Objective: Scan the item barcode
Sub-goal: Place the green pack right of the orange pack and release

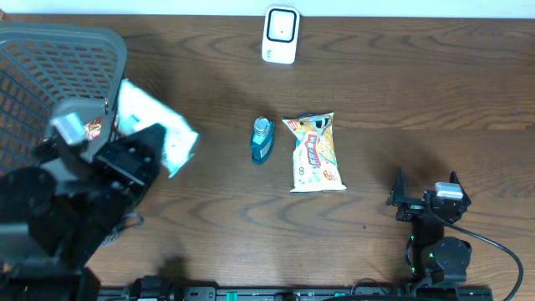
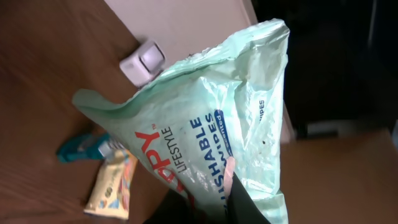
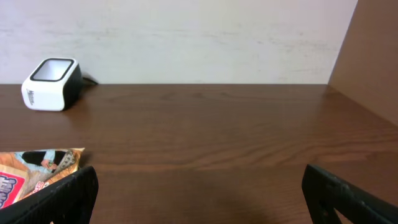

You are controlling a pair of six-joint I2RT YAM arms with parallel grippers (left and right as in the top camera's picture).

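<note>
My left gripper [image 1: 159,138] is shut on a pale green pack of flushable wipes [image 1: 163,134], held in the air beside the basket; in the left wrist view the wipes pack [image 2: 205,118] fills the frame, pinched between the dark fingers [image 2: 239,205] at the bottom. The white barcode scanner [image 1: 280,35] stands at the table's far edge, and it shows as the scanner [image 2: 143,61] and the scanner [image 3: 53,84] in the wrist views. My right gripper [image 1: 426,196] rests open near the front right, nothing between its fingers [image 3: 62,196].
A grey mesh basket [image 1: 50,75] stands at the far left. A teal bottle [image 1: 262,140] and a yellow snack bag [image 1: 314,152] lie mid-table; the snack bag [image 2: 112,186] and the teal bottle [image 2: 84,147] also show under the wipes. The wall rises behind the scanner.
</note>
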